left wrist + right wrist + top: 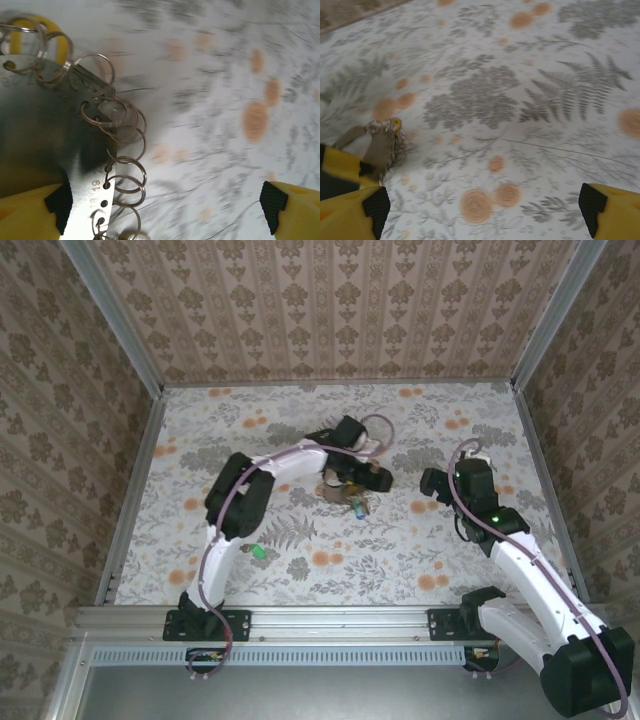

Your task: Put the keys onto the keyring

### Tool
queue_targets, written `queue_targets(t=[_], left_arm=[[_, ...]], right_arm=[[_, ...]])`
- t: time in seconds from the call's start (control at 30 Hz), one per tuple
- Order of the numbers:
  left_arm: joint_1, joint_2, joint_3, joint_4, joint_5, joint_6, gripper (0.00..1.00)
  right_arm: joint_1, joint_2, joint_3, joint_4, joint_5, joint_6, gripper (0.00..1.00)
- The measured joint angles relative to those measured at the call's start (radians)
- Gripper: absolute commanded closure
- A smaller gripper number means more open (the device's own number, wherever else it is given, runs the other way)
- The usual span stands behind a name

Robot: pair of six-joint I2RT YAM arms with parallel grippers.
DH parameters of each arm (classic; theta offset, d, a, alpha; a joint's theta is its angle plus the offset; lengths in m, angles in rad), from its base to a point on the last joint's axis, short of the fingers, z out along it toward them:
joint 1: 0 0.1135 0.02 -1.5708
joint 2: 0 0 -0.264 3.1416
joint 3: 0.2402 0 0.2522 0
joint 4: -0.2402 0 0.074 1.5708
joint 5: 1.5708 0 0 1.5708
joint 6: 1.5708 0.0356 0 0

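**Bunch to be steadied before any key is threaded**

The left gripper (165, 200) is seen spread wide, with nothing held between its pads. The right gripper (485, 202) is likewise wide open and empty. The keyring (331, 491) is taken to be the brownish loop lying mid-table, just below the left gripper in the overhead view, with coloured keys (357, 507) touching it. A lone green key (258, 552) lies well apart, beside the left arm. From the left wrist, a metal tag (50, 125) strung with small wire rings (125, 175) is seen next to the left pad, with a yellow key head (37, 27) at its far end. Which loop is the keyring cannot be told there.

The bunch is judged not yet gripped. The closing should be centred on the tag's flat edge rather than on the loose rings, which would be expected to slip. The right gripper is best reserved for fetching a key.
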Motion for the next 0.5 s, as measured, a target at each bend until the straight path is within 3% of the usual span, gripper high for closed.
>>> queue_targets(t=[0.1,0.23,0.4,0.5], left_arm=[[-0.054,0.007,0.031,-0.051,0.018,0.019,0.00],[-0.049,-0.056,0.001,-0.099,0.040,0.041,0.00],[0.031,-0.334,-0.157,-0.110,0.052,0.048,0.00],[0.128,-0.580,-0.277,-0.110,0.059,0.036,0.00]], right_arm=[[-0.045,-0.005,0.000,-0.045,0.034,0.043,0.01],[-0.078,-0.026,0.001,-0.097,0.074,0.079,0.01],[-0.080,-0.003,0.041,-0.146,0.000,0.029,0.12],[-0.012,0.068,0.105,-0.160,-0.101,-0.031,0.14]])
